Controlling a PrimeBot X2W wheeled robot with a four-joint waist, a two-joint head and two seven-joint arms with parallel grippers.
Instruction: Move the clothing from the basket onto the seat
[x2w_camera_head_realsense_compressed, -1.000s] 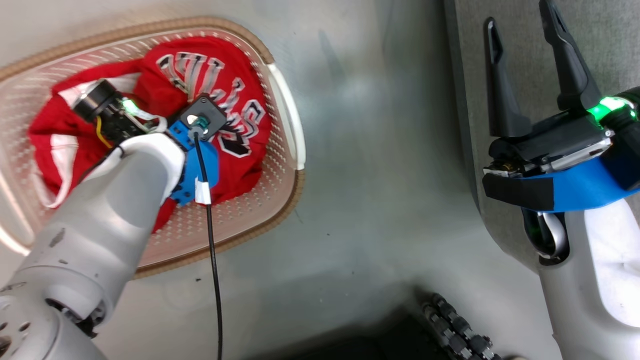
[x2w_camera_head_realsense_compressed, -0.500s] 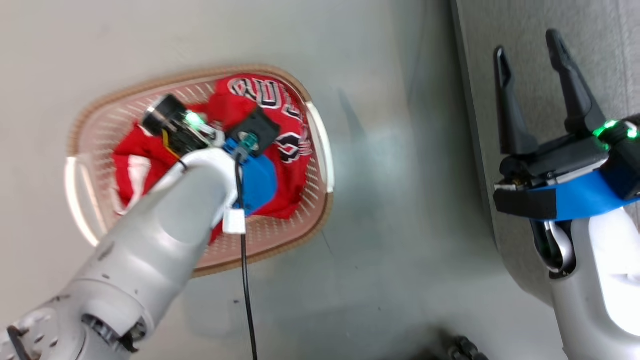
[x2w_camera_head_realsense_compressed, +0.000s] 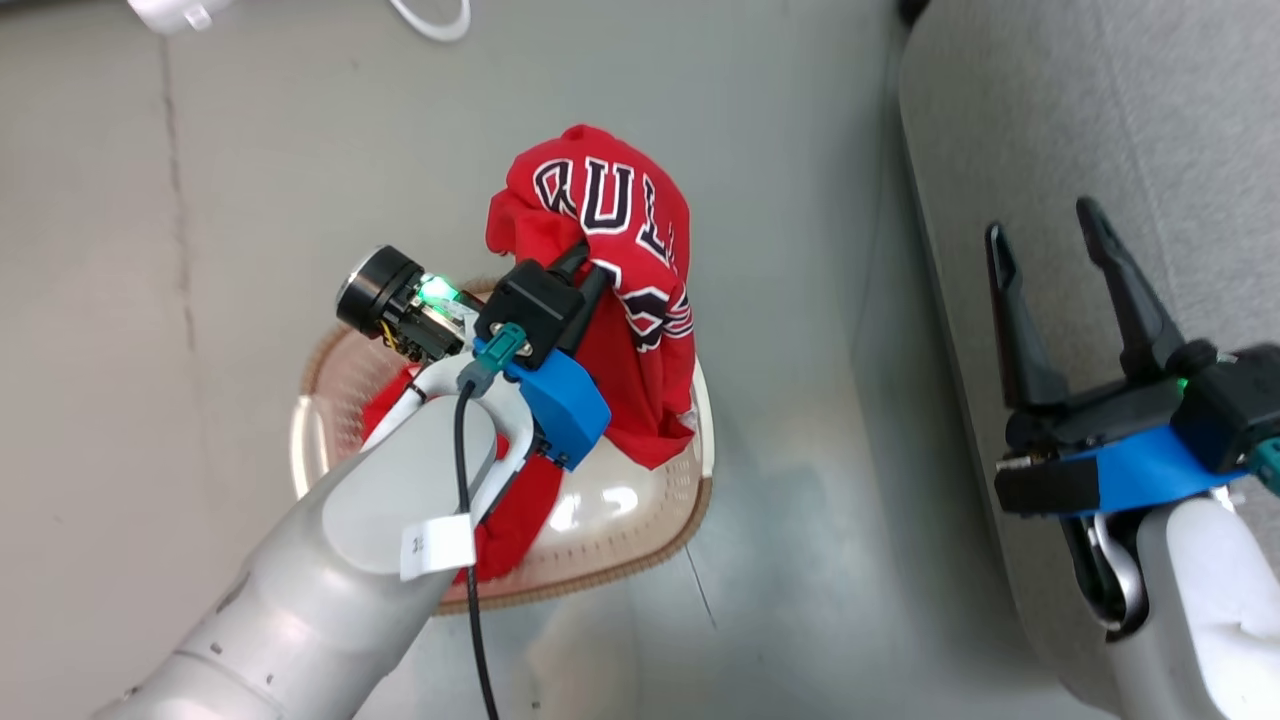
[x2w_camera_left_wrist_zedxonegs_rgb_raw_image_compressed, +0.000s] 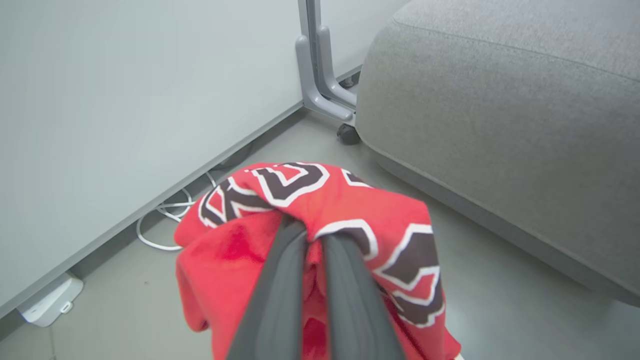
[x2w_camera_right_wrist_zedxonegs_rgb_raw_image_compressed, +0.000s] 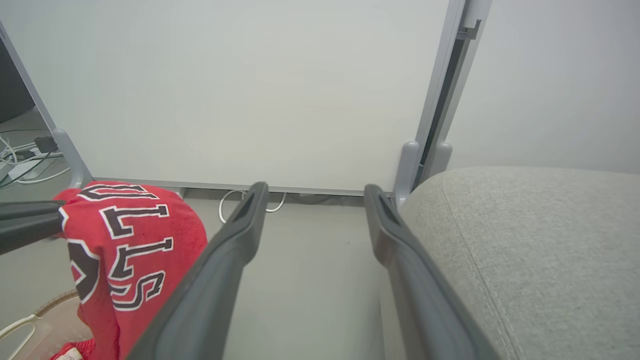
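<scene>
The left end effector (x2w_camera_left_wrist_zedxonegs_rgb_raw_image_compressed: 306, 232) pinches the red jersey (x2w_camera_head_realsense_compressed: 610, 260), held above the basket (x2w_camera_head_realsense_compressed: 640, 545) on the floor. The head view reads "BUL", the right wrist view "ULLS". The right end effector (x2w_camera_head_realsense_compressed: 1040, 222) hangs spread at the grey seat (x2w_camera_head_realsense_compressed: 1100, 120) edge.

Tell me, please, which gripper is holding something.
The left gripper: it pinches the red jersey above the basket. The right gripper is open and empty.
</scene>
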